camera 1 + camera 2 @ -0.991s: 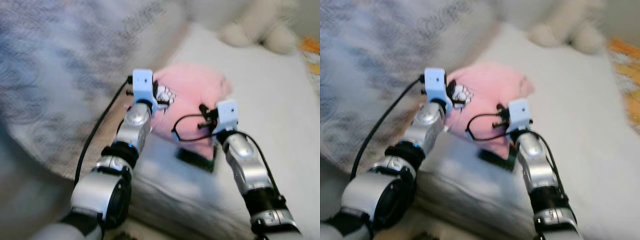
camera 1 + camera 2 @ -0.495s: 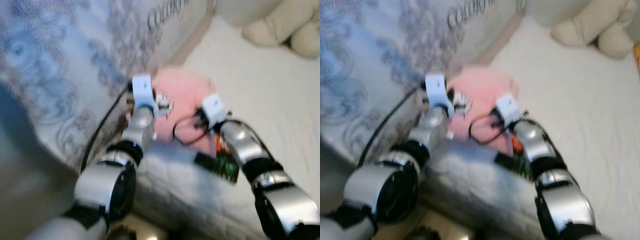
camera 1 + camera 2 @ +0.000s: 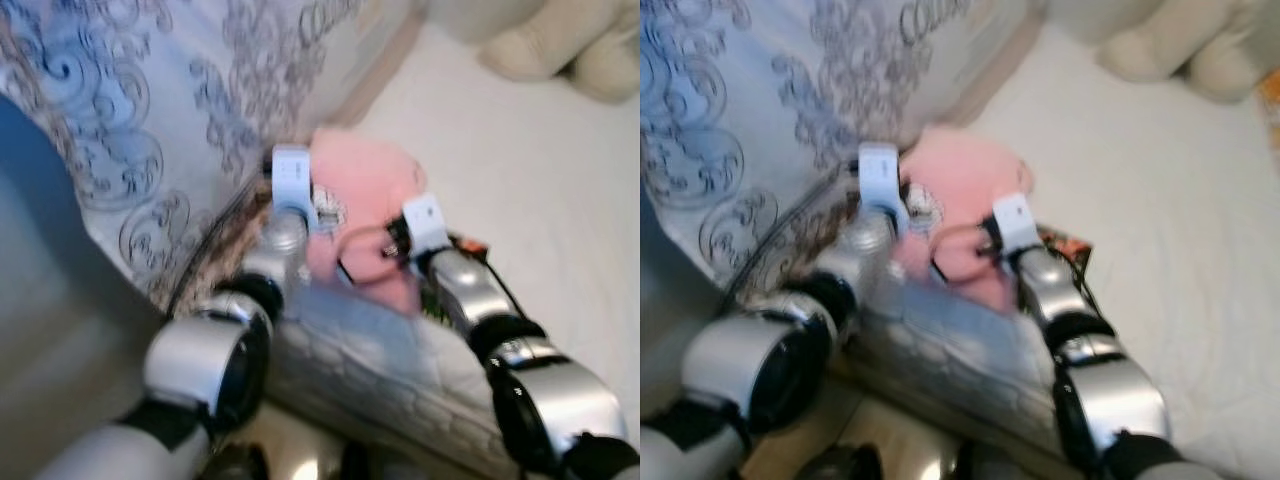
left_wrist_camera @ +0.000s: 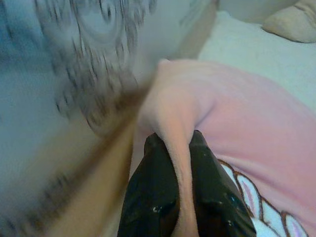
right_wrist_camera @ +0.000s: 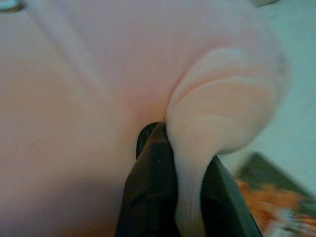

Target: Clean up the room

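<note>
A pink plush toy with a white printed patch lies on a white bed close to its near edge. Both my arms reach to it. My left gripper is shut on a fold of the pink plush at its left side. My right gripper is shut on another rounded fold of the plush at its right side. In the eye views the fingertips are hidden behind the wrist cameras and the plush.
A blue-and-white patterned duvet stands upright and smooth at the left of the bed. A cream stuffed animal sits at the back right. A dark card with orange print lies on the sheet under the plush. The quilted mattress side drops below.
The camera has swung and come closer, so the whole scene shifted. Both grippers stay shut on the pink plush, which sits a little nearer the duvet in the picture.
</note>
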Available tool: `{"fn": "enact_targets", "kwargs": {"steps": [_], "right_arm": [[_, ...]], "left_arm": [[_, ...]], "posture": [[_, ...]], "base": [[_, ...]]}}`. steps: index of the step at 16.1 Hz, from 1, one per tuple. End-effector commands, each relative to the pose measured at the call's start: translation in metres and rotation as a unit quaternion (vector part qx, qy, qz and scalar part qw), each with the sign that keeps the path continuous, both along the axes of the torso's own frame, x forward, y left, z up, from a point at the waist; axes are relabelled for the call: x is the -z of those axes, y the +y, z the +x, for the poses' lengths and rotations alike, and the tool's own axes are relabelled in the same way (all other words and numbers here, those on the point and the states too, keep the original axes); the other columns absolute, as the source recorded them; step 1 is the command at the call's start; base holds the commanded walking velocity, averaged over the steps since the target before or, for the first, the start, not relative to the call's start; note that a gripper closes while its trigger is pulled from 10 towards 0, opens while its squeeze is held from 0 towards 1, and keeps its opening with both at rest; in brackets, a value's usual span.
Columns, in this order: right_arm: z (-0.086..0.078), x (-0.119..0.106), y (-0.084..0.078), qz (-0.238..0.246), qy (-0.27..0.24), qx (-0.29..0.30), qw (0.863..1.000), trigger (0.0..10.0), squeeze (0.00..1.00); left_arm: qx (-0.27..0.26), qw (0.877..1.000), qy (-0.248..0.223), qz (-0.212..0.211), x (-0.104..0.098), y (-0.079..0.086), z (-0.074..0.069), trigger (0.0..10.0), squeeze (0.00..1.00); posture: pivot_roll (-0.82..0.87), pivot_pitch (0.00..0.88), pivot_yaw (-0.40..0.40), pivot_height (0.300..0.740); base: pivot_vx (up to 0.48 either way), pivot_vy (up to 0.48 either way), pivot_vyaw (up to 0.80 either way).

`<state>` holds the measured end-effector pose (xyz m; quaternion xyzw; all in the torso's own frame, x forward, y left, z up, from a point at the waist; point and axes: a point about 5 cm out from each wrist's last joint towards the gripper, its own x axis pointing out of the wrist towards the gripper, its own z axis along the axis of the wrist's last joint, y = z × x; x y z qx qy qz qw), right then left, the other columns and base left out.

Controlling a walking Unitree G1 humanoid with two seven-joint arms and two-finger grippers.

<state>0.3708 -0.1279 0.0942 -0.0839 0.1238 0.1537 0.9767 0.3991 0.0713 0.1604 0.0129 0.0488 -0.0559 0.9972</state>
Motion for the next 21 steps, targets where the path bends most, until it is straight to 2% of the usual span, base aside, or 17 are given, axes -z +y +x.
{"fn": "enact_targets", "kwargs": {"steps": [1,4,7,9,10,11,12,16,17,20,21], "right_arm": [[-0.003,0.008,-0.010,0.025,0.027,0.035,0.999,10.0,0.00],[-0.005,0.012,0.010,0.026,0.026,0.024,0.999,10.0,0.00],[-0.008,0.016,0.014,0.014,0.024,0.028,0.999,10.0,0.00],[-0.008,0.017,0.016,0.026,0.023,0.047,0.998,10.0,0.00],[-0.008,0.016,0.016,0.039,0.025,0.053,0.998,10.0,1.00],[-0.008,0.016,0.017,0.048,0.026,0.060,0.997,10.0,1.00],[-0.007,0.014,0.022,0.053,0.019,0.058,0.997,10.0,1.00],[-0.006,0.006,0.034,0.094,0.003,0.052,0.994,10.0,1.00],[-0.004,0.002,0.036,0.107,-0.007,0.058,0.992,10.0,1.00],[-0.007,-0.003,0.042,0.149,-0.043,0.086,0.984,10.0,1.00],[-0.009,-0.004,0.044,0.153,-0.054,0.090,0.983,10.0,1.00]], "left_arm": [[0.009,0.998,-0.051,0.020,-0.023,-0.001,0.006,10.0,0.00],[0.026,0.997,-0.059,0.035,-0.027,0.000,0.007,10.0,0.00],[0.025,0.998,-0.047,0.038,-0.019,0.001,0.005,10.0,0.00],[0.027,0.997,-0.046,0.050,-0.017,0.004,0.005,10.0,0.00],[0.027,0.997,-0.052,0.053,-0.020,0.004,0.006,10.0,0.35],[0.026,0.996,-0.062,0.059,-0.025,0.004,0.007,10.0,0.94],[0.032,0.994,-0.076,0.065,-0.031,0.003,0.008,10.0,1.00],[0.029,0.994,-0.080,0.074,-0.031,0.011,0.009,10.0,1.00],[0.023,0.992,-0.088,0.091,-0.032,0.014,0.009,10.0,1.00],[0.038,0.979,-0.145,0.139,-0.048,0.016,0.011,10.0,1.00],[0.043,0.978,-0.152,0.137,-0.050,0.016,0.011,10.0,1.00]], "posture": [[-0.09,0.138,-0.066,0.740],[-0.10,0.150,-0.067,0.740],[-0.11,0.174,-0.073,0.740],[-0.11,0.183,-0.077,0.740],[-0.11,0.186,-0.081,0.740],[-0.11,0.186,-0.084,0.740],[-0.11,0.186,-0.085,0.740],[-0.10,0.182,-0.088,0.740],[-0.09,0.183,-0.086,0.740],[-0.08,0.176,-0.092,0.740],[-0.07,0.171,-0.088,0.740]], "base": [[0.000,0.000,0.00],[0.000,0.000,0.00],[0.000,0.000,0.00],[0.000,0.000,0.00],[0.000,0.000,0.00],[0.000,0.000,0.00],[0.000,0.000,0.00],[0.000,0.000,0.00],[0.000,0.000,0.00],[0.000,0.000,0.00],[0.000,0.000,0.00]]}}
